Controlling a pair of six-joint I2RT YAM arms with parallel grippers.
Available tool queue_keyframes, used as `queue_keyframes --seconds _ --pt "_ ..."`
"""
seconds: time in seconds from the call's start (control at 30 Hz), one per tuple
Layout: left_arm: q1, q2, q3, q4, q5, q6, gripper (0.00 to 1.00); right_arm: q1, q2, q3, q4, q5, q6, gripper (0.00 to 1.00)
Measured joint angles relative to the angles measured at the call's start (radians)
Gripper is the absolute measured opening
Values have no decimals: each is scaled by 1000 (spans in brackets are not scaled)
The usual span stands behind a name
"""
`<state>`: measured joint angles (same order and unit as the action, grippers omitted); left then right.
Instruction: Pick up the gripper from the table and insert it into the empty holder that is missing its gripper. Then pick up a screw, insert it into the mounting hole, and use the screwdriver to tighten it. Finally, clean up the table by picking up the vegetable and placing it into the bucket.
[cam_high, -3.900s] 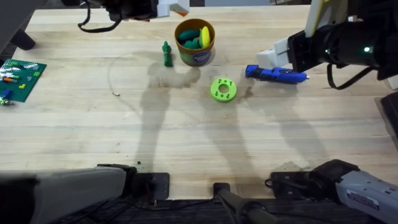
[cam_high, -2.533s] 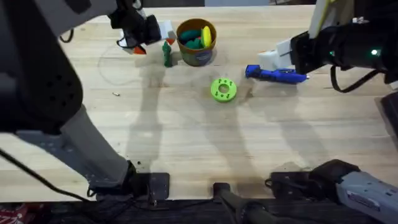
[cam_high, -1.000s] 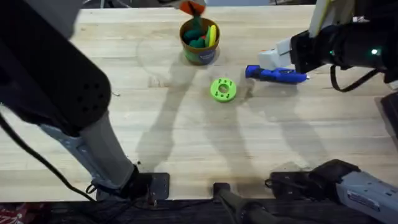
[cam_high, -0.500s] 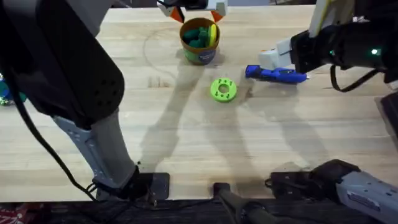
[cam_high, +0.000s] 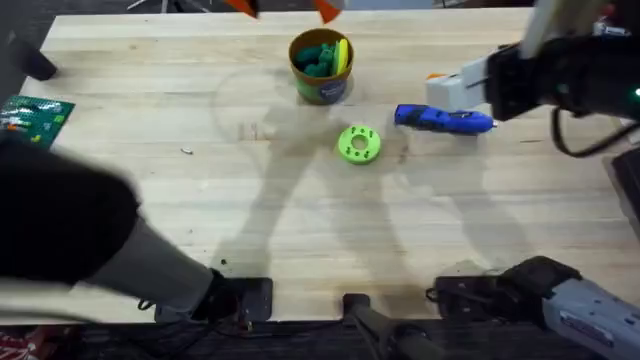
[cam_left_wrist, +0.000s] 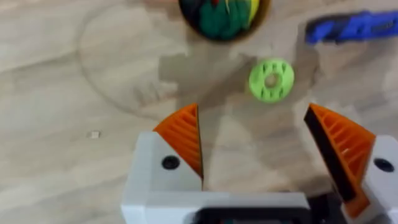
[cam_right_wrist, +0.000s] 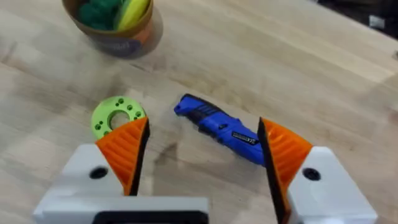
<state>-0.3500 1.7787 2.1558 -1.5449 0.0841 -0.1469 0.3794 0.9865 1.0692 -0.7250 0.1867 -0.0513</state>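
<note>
The vegetable (cam_high: 318, 58) already lies in the bucket (cam_high: 321, 84) near the counter's far edge, so cleanup looks done. Both end effectors, left (cam_left_wrist: 255, 149) and right (cam_right_wrist: 202, 158), gape wide and empty; the screwdriver (cam_high: 443, 119) lies toward the right edge.

A bright green round disc (cam_high: 359, 144) lies mid-table, a green brick plate (cam_high: 32, 113) at the table's (cam_high: 300, 230) left edge
</note>
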Motion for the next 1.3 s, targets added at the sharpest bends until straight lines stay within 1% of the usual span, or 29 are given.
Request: queue_keyframes --seconds 0.13,0.2,0.3,0.4,0.5,0.6,0.7,0.77,0.83,0.9,1.0,1.07,1.13,1.3 --pt "0 -122 14 -141 -5 20 953 0 -112 2 -1 0 0 965" --pt "0 -155 18 -150 -7 25 955 0 -177 3 -1 0 0 965" --pt "-4 -164 18 -150 -14 25 955 0 -253 6 -1 0 0 965" --pt "-31 -151 4 -150 -50 1 955 0 -317 9 -1 0 0 965" --pt "-71 -159 -48 -149 -110 -46 967 0 -350 10 -1 0 0 965" --pt "-99 -225 -173 -136 -142 -77 987 0 -356 10 -5 0 0 965" --pt "-104 -349 -356 -22 -157 -97 988 0 -356 10 -26 0 0 965" --pt "-101 -446 -491 85 -156 -105 988 0 -356 10 -29 0 0 965" --pt "-100 -520 -597 149 -151 -113 988 0 -356 10 -31 0 0 965" --pt "-100 -579 -701 237 -143 -117 988 0 -356 10 -31 0 0 965" --pt "-100 -615 -825 314 -125 -122 988 0 -356 11 -50 0 0 965" --pt "-100 -610 -882 350 -103 -123 988 0 -356 11 -74 0 0 965" --pt "-100 -598 -910 376 -80 -123 986 0 -356 11 -106 0 0 965" --pt "-100 -593 -915 385 -72 -124 986 0 -356 11 -116 0 0 965"
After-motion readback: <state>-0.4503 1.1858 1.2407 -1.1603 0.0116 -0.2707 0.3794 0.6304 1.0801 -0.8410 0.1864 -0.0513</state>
